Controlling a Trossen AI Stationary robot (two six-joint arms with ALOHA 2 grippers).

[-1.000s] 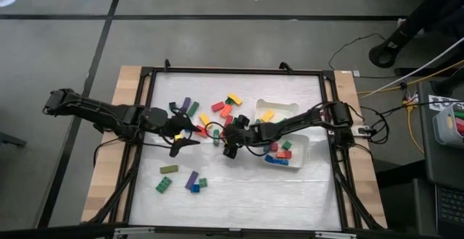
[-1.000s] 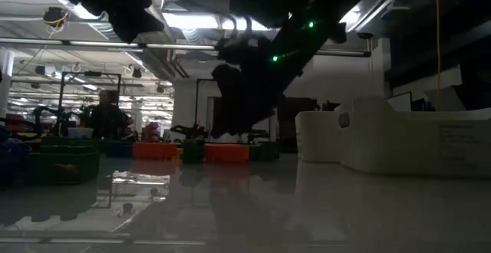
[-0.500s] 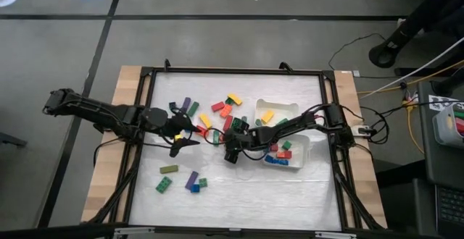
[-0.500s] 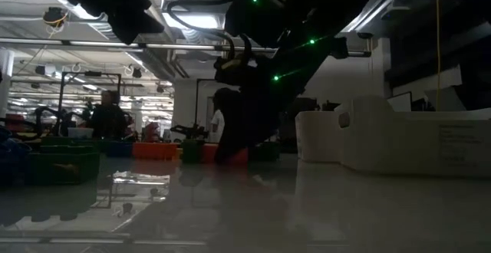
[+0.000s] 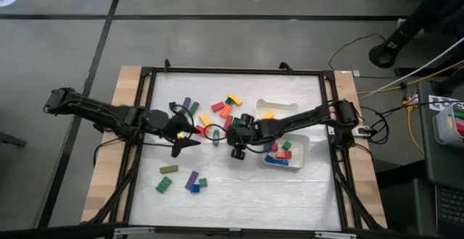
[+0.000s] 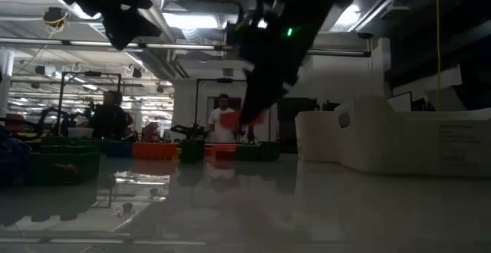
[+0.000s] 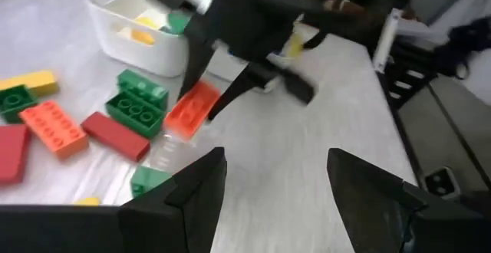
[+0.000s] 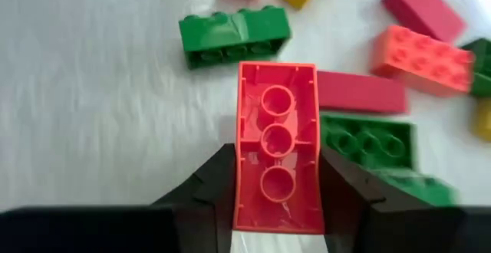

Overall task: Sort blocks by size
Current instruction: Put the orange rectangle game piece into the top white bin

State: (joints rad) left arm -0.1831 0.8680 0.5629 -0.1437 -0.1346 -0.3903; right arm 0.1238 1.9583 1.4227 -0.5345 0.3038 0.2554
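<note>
High view: blocks [image 5: 217,110] scatter mid-table, five lie lower left, more fill the white tray [image 5: 297,149] at right; lower table bare.
Low view: one red brick [image 6: 228,119] hangs above the glossy table.
Left wrist view: left gripper [image 7: 272,178] fingers spread wide, empty.
Right wrist view: right gripper [image 8: 275,188] clamps the hollow three-tube red brick at bottom centre.

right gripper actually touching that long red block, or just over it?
Touching. In the right wrist view both dark fingers press the sides of the long red block; the left wrist view shows it hanging clear of the table.
</note>
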